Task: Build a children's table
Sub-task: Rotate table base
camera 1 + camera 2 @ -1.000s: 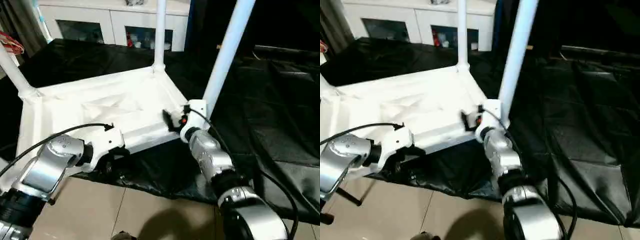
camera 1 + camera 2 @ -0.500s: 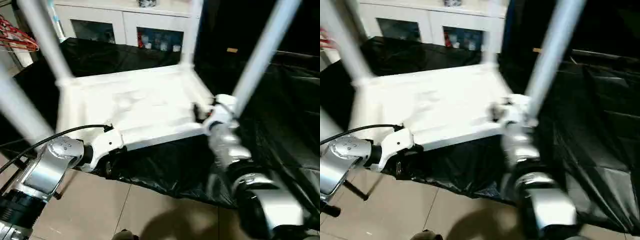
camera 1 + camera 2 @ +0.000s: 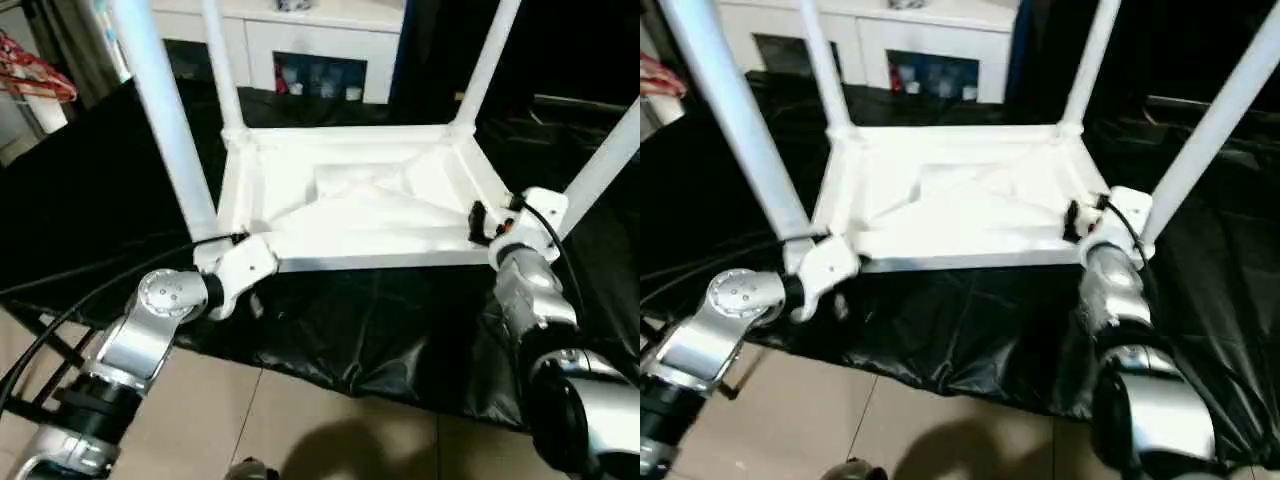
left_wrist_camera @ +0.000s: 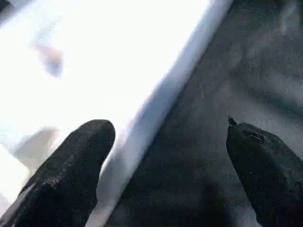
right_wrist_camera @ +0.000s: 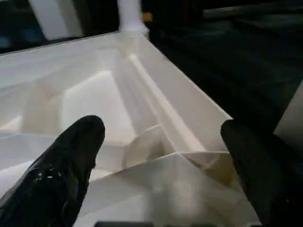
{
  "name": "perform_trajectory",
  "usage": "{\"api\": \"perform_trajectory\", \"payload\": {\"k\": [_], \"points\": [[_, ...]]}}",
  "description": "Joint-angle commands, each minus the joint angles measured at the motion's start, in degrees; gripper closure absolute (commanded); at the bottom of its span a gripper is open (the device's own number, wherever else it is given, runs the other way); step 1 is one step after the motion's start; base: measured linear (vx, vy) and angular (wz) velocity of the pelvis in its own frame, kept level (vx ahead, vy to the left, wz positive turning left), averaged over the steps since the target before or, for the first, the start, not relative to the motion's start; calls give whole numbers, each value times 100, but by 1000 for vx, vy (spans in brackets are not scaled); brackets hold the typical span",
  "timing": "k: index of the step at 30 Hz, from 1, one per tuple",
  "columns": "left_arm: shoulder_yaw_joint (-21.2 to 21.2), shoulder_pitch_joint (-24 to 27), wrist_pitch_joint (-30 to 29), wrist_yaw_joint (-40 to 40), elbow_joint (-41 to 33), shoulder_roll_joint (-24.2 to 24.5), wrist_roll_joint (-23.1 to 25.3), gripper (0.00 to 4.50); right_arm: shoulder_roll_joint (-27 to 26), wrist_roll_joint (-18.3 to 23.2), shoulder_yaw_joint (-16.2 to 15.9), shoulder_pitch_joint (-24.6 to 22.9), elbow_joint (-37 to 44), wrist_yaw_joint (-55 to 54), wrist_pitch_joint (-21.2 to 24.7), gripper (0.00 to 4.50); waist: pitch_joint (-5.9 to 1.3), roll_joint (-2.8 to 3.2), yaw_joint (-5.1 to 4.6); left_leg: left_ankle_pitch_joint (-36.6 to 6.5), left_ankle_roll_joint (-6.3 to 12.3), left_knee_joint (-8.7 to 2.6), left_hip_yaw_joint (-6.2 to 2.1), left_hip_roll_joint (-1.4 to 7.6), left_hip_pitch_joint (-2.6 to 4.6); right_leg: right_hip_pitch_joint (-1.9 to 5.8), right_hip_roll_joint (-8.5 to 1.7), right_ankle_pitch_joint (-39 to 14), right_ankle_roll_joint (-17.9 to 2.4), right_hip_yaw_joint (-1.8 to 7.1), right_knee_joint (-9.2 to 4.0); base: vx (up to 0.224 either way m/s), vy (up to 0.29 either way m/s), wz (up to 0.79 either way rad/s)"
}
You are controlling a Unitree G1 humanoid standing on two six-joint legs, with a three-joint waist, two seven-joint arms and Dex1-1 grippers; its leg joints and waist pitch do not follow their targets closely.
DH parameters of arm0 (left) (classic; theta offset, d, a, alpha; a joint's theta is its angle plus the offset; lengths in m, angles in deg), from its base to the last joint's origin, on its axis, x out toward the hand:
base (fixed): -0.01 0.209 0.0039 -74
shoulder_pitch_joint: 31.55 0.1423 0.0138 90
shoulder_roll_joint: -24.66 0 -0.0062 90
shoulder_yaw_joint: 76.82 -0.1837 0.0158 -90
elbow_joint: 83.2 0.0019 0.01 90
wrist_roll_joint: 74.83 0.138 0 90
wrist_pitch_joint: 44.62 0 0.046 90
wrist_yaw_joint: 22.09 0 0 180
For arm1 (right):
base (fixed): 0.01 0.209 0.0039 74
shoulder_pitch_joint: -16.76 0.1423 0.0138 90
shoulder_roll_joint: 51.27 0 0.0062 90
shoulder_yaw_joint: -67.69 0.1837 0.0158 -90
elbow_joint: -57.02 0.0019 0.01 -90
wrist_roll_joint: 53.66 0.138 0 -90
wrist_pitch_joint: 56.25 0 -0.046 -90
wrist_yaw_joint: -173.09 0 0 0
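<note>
Children's table [image 3: 360,205] lies upside down on the black sheet [image 3: 380,340], all four legs [image 3: 165,120] up in their corner sockets. Versus a second ago it's turned, near edge now square to the robot. Left gripper [image 4: 165,165] fingers wide apart, straddling the rim. Right gripper [image 5: 161,165] fingers equally apart over the near right corner, clamping nothing. Assembly looks done; flipping it upright probably remains.

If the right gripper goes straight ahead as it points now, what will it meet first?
Most likely the near right corner of the upturned children's table, which lies between the open fingers of the right gripper; depth is uncertain.
</note>
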Motion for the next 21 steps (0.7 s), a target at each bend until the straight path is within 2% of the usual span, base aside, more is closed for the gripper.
{"api": "perform_trajectory", "payload": {"k": [1,2,5,6,7,8,10,11,12,14,15,17,18,19,21], "points": [[436,304,243,-427,-241,-331,-441,10,-37,150,-229,-395,834,911,146,0,-441,5,-28,-975,141,-335,-114,193,46,328,-442,-342,-1142,269,-359,0,0,0],[510,393,345,-528,-282,-395,-532,10,-38,207,-318,-543,1089,1162,234,0,-431,-29,-43,-995,241,-333,-123,221,29,344,-459,-317,-1119,271,-377,0,0,0],[744,764,576,-923,-444,-520,-617,10,-23,408,-583,-1140,2076,1663,568,0,-428,-3,-76,-925,412,-336,-140,226,22,329,-427,-405,-1054,264,-396,0,0,0],[787,853,611,-1015,-482,-533,-601,10,-8,425,-646,-1274,2280,1717,635,0,-413,-13,-102,-967,421,-347,-136,220,21,310,-423,-610,-1018,258,-429,0,0,0],[876,1016,708,-1181,-550,-561,-565,10,22,455,-767,-1522,2659,1808,760,0,-413,12,-89,-1039,393,-341,-139,231,47,294,-422,-771,-970,264,-458,0,0,0],[1005,1263,905,-1340,-664,-633,-584,10,73,523,-922,-1861,3163,1919,948,0,-392,13,-104,-1071,381,-355,-145,232,31,295,-417,-844,-944,266,-465,0,0,0],[1096,1384,962,-1422,-726,-703,-598,10,89,539,-969,-2023,3406,1989,1059,0,-381,32,-106,-1294,334,-377,-147,245,56,270,-417,-1207,-839,265,-520,0,0,0],[1264,1716,1080,-1781,-870,-856,-481,10,158,556,-1093,-2438,3994,2150,1370,0,-377,50,-108,-1391,278,-388,-150,243,75,241,-399,-1373,-814,268,-531,0,0,0],[1264,1716,1080,-1781,-870,-856,-481,10,158,556,-1093,-2438,3994,2150,1370,0,-349,54,-110,-1548,238,-419,-164,272,69,246,-405,-1512,-739,267,-567,0,0,0],[1365,1980,1148,-2128,-987,-980,-391,10,183,541,-1126,-2724,4433,2174,1675,0,-354,74,-125,-1676,177,-435,-177,270,80,238,-398,-1623,-686,269,-582,0,0,0],[1365,1980,1148,-2128,-987,-980,-391,10,183,541,-1126,-2724,4433,2174,1675,0,-347,56,-129,-1731,162,-435,-171,255,82,221,-403,-1697,-671,271,-602,0,0,0],[1485,2337,1105,-2709,-1262,-1225,-291,10,175,573,-1137,-3004,4867,2079,2000,0,-328,63,-135,-1826,123,-457,-186,277,74,226,-415,-1815,-638,272,-616,0,0,0],[1502,2409,1119,-2855,-1333,-1300,-240,10,164,594,-1142,-3053,4943,2024,2080,0,-318,57,-133,-1915,114,-453,-180,266,89,204,-417,-1964,-591,274,-643,0,0,0],[1517,2472,1137,-2986,-1394,-1370,-192,10,152,612,-1148,-3096,5013,1964,2160,0,-331,47,-143,-1866,114,-451,-191,265,71,225,-421,-1925,-569,274,-634,0,0,0],[1575,2437,1190,-3149,-1386,-1484,-172,10,127,583,-1175,-3111,5043,1900,2217,0,-327,25,-137,-1842,128,-436,-178,242,77,194,-418,-2046,-496,276,-668,0,0,0]]}}
